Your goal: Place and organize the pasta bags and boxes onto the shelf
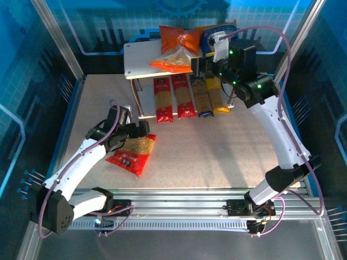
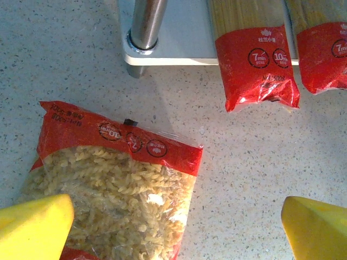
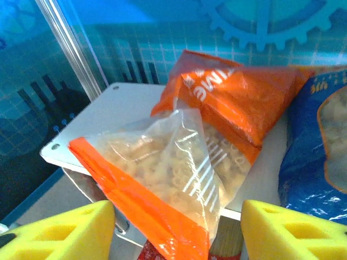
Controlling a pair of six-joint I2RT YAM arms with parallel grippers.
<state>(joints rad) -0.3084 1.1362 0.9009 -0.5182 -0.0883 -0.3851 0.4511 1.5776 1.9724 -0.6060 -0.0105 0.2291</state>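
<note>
At the right end of the shelf's point(image 1: 135, 60) upper board, the blue bag point(image 3: 313, 157) is mostly covered by the right arm in the overhead view. In the right wrist view the frame edge cuts it off. Its print is too partial to read.

Lower board: four long packs lie side by side, and their far ends run under the upper board, out of sight. From left to right they are the left red pack point(image 1: 162, 103), the right red pack point(image 1: 185, 100), the dark blue pack point(image 1: 203, 103) and the yellow pack point(image 1: 218, 97). Their near ends overhang the board's front edge.

The red bag point(image 2: 114, 184) lies flat on the table point(image 2: 255, 162), in front of the shelf's left leg point(image 2: 145, 24). The bottom of the left wrist view cuts off its lower end, and a yellow fingertip point(image 2: 32, 227) covers one corner.

Left gripper point(image 2: 173, 230): jaws spread wide, nothing held. It hangs over the red bag. One fingertip is above the bag and the other above bare table, well to its right. Nothing touches the bag.

Right gripper point(image 3: 179, 233): jaws wide apart, nothing held. It is level with the upper board's front edge. The orange bag point(image 3: 187, 162) lies straight ahead of the opening, on the upper board. Its clear end hangs past the front edge toward the fingertips, and the blue bag is just beside it on the right.
</note>
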